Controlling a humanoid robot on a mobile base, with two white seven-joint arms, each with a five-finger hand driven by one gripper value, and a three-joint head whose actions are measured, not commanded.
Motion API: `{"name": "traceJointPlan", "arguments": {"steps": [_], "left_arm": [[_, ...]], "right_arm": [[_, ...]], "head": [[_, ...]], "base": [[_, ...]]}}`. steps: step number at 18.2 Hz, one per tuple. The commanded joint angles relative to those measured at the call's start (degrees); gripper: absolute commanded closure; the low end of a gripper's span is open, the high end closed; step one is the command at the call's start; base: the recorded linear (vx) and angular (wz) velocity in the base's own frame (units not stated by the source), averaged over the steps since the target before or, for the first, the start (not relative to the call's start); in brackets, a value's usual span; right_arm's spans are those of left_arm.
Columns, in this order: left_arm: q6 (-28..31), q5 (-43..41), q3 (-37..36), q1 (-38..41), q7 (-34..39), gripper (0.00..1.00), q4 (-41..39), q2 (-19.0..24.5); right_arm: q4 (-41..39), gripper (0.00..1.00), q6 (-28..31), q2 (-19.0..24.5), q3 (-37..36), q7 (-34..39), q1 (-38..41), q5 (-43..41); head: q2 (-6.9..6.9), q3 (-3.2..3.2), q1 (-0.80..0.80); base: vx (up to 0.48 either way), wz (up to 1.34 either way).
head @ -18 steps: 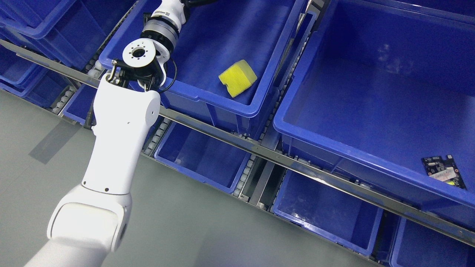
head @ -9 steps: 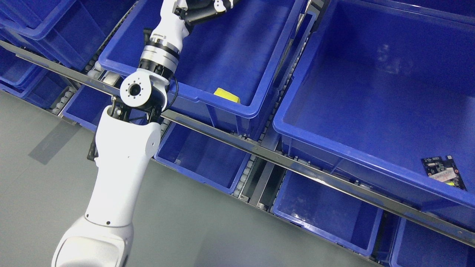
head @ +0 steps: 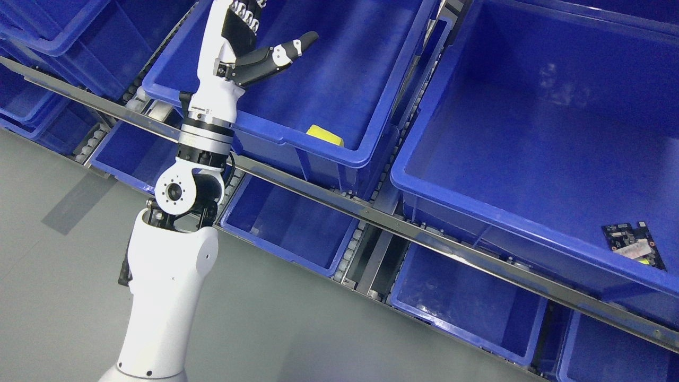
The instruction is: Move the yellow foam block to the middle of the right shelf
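The yellow foam block (head: 324, 135) lies in the blue bin (head: 265, 135) on the middle shelf, against the bin's near wall. Only the block's top edge shows above the rim. My left arm rises from the lower left, and its hand (head: 268, 26) hovers over the left part of this bin, above and to the left of the block. The thumb (head: 289, 49) points right, the other fingers are cut off by the top edge, and the hand is open and holds nothing. My right arm does not show.
A larger blue bin (head: 477, 207) stands to the right on the same shelf, with a dark circuit board (head: 634, 245) in its near right corner. A metal rail (head: 403, 228) runs along the shelf front. More blue bins (head: 297, 254) sit on the shelf below.
The block went from lying in plain sight on the bin floor to sitting low against the near wall. My left arm drew back down and left, bringing its open hand into view.
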Motion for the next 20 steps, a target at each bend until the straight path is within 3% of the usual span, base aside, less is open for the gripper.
{"name": "traceJointPlan", "arguments": {"steps": [1,20], "left_arm": [[3.8,0.0,3.8,2.1,0.4,0.0,-5.5,0.8],[5.4,0.0,4.6,1.0,0.4,0.0,-5.4,0.8]], "right_arm": [[-1.0,0.0,0.0,-1.0,0.0,0.0,-0.1,0.0],[-1.0,0.0,0.0,-1.0,0.0,0.0,-0.1,0.0]], "head": [[0.0,0.0,0.0],[0.0,0.0,0.0]], "base": [[0.0,0.0],[0.0,0.0]]}}
